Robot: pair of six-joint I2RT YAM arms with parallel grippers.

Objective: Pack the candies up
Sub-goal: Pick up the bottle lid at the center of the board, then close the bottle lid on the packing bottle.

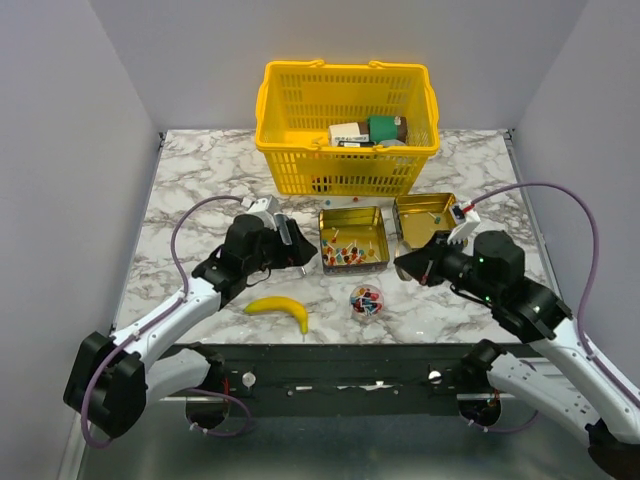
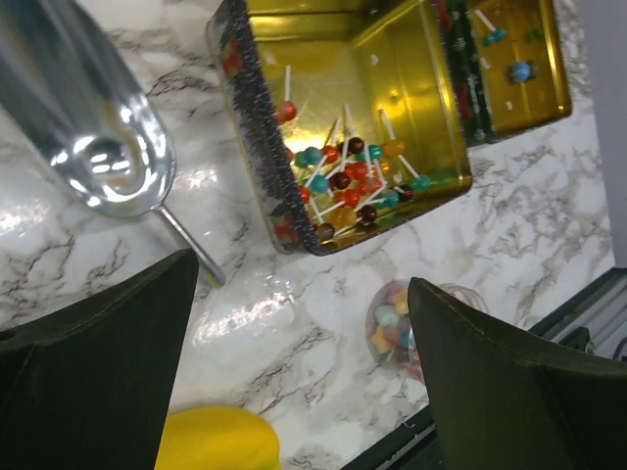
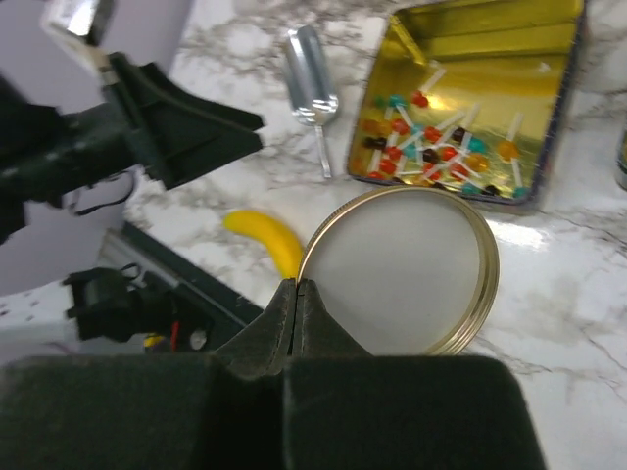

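Lying beyond right end effector [image 3: 296,287]: candies [image 3: 428,137]

We look down on a bench [image 1: 200,180] topped in white marble with grey veining, which fills the middle of the overhead view. Plain pale grey walls close it in on three sides: a back wall [image 1: 330,40], a left wall [image 1: 60,150] and a right wall [image 1: 590,110], each reaching down to the bench's edge. Along the near edge runs a black rail [image 1: 340,365], and below it we make out a dull grey surface [image 1: 330,450]. The light is even, with little shadow. From the left wrist we see it glare in white patches off the bench's glossy top.
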